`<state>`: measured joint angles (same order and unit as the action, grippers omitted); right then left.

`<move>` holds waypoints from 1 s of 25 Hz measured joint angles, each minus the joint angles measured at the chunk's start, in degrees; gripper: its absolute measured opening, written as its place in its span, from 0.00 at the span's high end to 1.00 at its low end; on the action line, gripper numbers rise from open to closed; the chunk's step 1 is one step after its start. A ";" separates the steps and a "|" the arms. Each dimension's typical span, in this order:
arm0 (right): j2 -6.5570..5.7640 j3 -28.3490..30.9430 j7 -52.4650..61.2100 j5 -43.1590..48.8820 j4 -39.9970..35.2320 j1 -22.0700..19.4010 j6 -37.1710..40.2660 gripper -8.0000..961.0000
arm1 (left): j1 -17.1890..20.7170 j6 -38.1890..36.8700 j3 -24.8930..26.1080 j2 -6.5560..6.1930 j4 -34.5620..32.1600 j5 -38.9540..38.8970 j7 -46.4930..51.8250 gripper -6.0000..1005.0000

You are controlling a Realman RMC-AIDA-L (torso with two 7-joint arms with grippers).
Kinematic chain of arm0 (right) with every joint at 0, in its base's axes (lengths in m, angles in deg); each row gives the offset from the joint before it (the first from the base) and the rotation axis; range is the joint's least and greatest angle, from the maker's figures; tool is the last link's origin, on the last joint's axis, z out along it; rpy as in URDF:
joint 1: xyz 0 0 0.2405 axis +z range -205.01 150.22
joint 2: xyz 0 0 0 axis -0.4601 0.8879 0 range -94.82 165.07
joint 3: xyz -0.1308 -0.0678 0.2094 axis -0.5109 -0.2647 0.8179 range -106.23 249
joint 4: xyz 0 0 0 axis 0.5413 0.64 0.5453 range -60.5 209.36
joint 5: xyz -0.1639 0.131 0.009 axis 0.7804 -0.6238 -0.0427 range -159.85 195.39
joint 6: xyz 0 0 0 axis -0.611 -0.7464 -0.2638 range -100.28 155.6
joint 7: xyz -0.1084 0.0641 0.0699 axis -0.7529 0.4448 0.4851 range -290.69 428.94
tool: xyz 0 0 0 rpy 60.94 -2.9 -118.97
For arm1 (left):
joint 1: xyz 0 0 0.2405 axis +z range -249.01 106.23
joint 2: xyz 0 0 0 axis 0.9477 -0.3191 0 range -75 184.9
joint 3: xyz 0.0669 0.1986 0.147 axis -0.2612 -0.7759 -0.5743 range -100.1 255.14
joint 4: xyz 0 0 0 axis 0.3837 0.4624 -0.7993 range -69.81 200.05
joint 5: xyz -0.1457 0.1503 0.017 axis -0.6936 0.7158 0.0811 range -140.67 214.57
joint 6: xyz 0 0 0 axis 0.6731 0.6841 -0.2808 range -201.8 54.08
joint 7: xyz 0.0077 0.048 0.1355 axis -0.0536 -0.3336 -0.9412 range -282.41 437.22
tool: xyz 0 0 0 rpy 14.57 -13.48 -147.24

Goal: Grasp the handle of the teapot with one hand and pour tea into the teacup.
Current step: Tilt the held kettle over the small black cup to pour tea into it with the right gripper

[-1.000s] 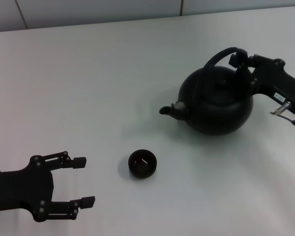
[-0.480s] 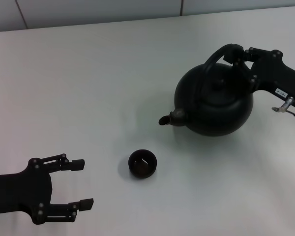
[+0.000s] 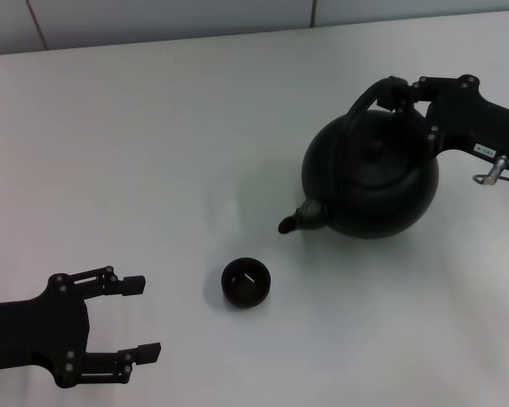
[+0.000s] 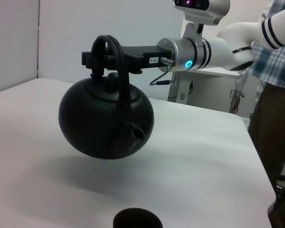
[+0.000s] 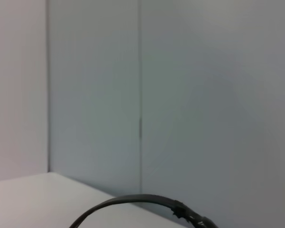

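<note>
1. Your right gripper (image 3: 399, 95) is clenched on the handle (image 3: 366, 100), right at the top of the black hoop. The left wrist view shows that grip side-on.
2. Hanging from it, the teapot (image 3: 371, 178) is lifted clear of the counter (image 3: 153, 153). You can see its shadow on the surface underneath (image 4: 85, 175). It's only slightly tipped, spout (image 3: 299, 219) pointing down toward the teacup (image 3: 246, 282).
3. The teacup sits on the counter, near the spout but apart from it, not under it yet.
4. Your left gripper (image 3: 144, 315) is parked low by the near edge, fingers spread, holding nothing.
5. Progress-wise: grasp and lift look done. Lining the spout over the teacup and the actual pour are left, I'd say. Can't see any tea.
</note>
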<state>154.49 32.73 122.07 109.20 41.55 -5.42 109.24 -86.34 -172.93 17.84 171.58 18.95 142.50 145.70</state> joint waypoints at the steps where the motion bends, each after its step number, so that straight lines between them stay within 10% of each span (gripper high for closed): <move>1: 0.01 -0.65 0.01 0.13 -0.52 0.00 -0.07 0.88 | 0.00 0.02 0.00 0.00 0.02 0.00 0.00 0.17; 25: 0.11 -10.43 -0.14 0.42 -9.52 0.82 -3.42 0.89 | -0.12 1.66 0.00 0.41 0.18 0.00 0.00 0.17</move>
<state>154.60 22.30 121.92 109.62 32.03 -4.60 105.82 -86.45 -171.27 17.84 171.99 19.12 142.50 145.69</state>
